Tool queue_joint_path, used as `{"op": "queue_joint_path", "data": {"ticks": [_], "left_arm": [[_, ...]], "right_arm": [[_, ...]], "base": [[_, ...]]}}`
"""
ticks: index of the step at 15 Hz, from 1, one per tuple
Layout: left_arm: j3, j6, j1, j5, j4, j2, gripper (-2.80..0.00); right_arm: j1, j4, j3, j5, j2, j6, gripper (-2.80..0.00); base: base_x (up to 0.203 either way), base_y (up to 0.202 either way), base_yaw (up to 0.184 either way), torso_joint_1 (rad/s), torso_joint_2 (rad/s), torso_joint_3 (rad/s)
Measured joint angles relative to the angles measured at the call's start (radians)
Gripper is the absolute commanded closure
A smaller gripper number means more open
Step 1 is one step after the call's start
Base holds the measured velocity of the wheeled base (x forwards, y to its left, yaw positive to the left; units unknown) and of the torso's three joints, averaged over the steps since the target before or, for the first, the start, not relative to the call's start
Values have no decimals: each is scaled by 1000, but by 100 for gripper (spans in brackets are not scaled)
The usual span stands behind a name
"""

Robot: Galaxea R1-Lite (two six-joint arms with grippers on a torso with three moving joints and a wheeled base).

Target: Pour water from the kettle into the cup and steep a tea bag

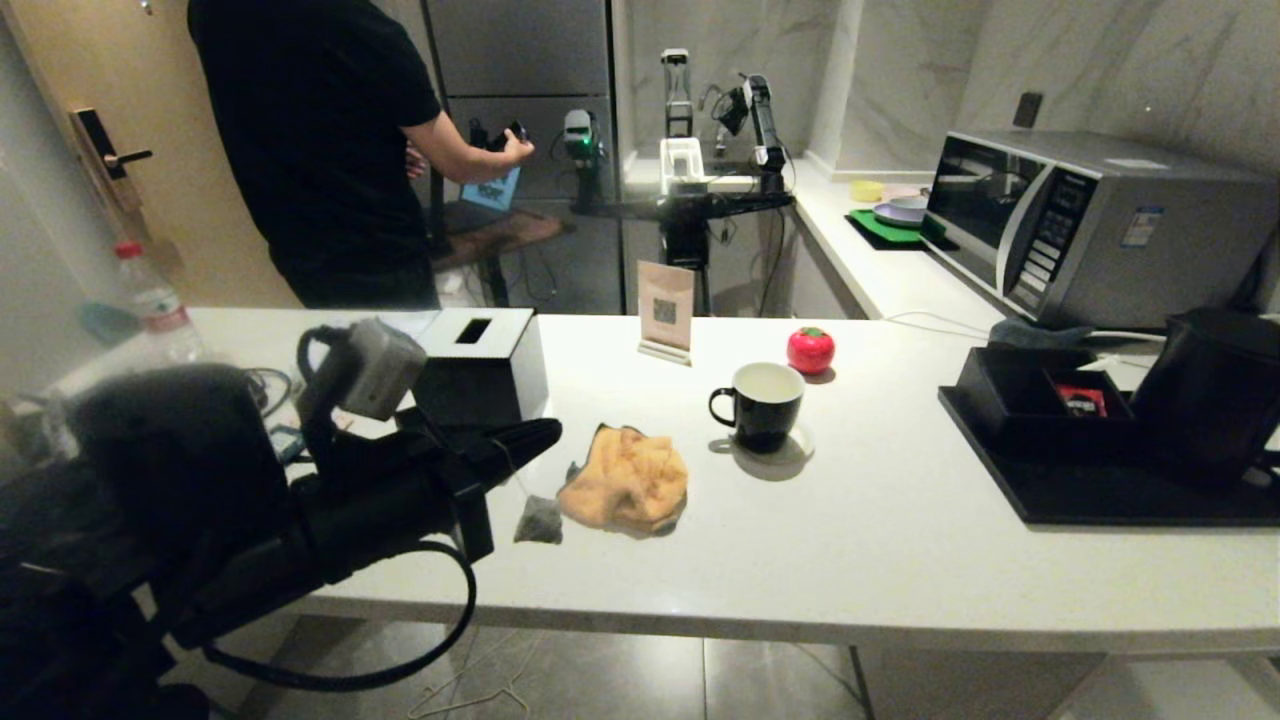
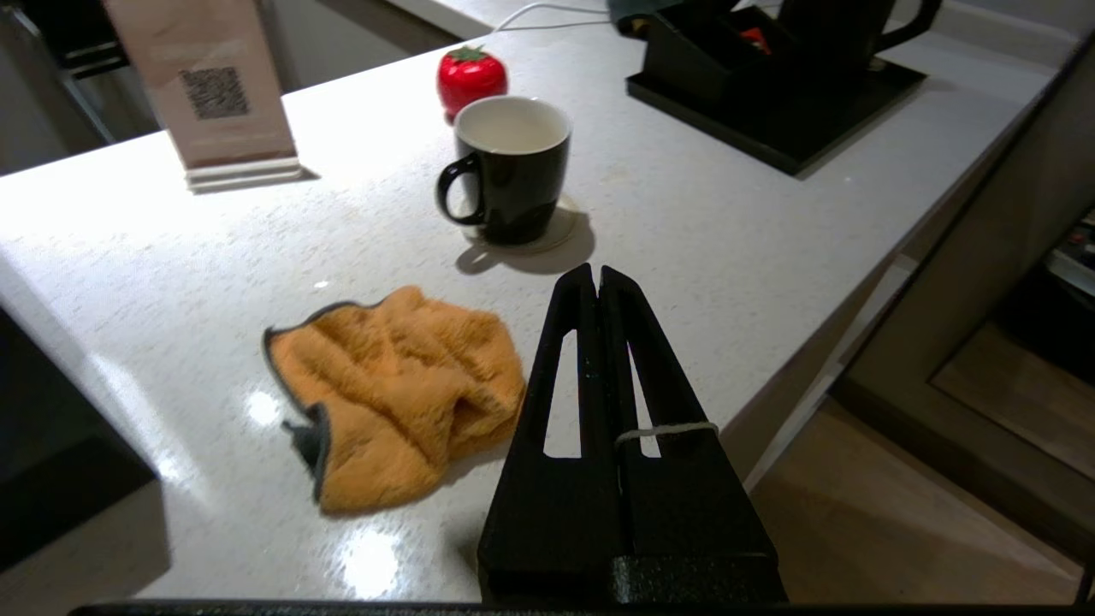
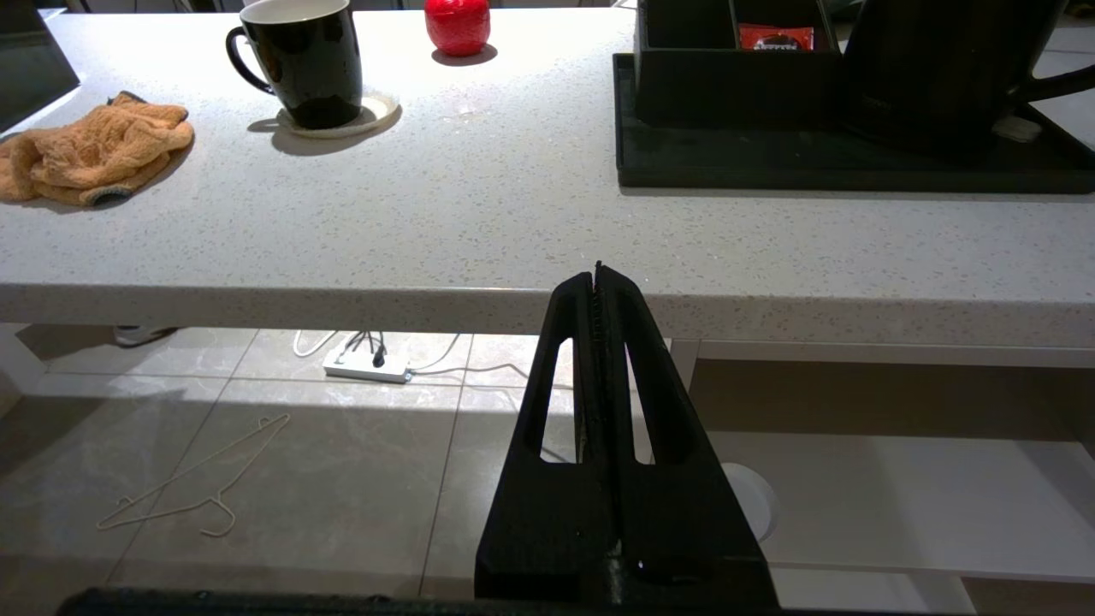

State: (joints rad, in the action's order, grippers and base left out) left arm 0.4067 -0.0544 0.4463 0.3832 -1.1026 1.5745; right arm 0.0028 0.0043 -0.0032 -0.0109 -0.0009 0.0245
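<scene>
While your left claw point(image 1: 545, 432) clamps a tea bag point(image 1: 539, 521) string near the counter's point(image 1: 900, 560) front edge, the cup point(image 1: 762, 403) stands mid-counter; the kettle point(image 1: 1215, 390) is cut off at the right edge; your right claw point(image 3: 597, 275) is together.

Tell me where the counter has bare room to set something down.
Free: the wide patch between the cup and the black tray, out to the front edge. Crowded: the tray with the kettle, and the left end around the orange cloth and left gripper.

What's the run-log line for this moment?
left hand: shut on tea bag string, tea bag dangling beside orange cloth | right hand: shut, above counter height | cup: upright | kettle: on tray
</scene>
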Motion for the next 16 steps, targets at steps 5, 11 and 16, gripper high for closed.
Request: {"op": "queue_joint_path", "data": {"ticks": [5, 11, 16], "left_arm": [[-46, -1, -49, -1, 1, -28, 0], [-34, 1, -49, 0, 1, -23, 0], [-41, 4, -47, 8, 0, -27, 0]], "right_arm": [[0, 0, 0, 0, 0, 0, 0], [0, 0, 0, 0, 0, 0, 0], [0, 0, 0, 0, 0, 0, 0]], "base": [[0, 0, 0, 0, 0, 0], [0, 0, 0, 0, 0, 0], [0, 0, 0, 0, 0, 0]]}}
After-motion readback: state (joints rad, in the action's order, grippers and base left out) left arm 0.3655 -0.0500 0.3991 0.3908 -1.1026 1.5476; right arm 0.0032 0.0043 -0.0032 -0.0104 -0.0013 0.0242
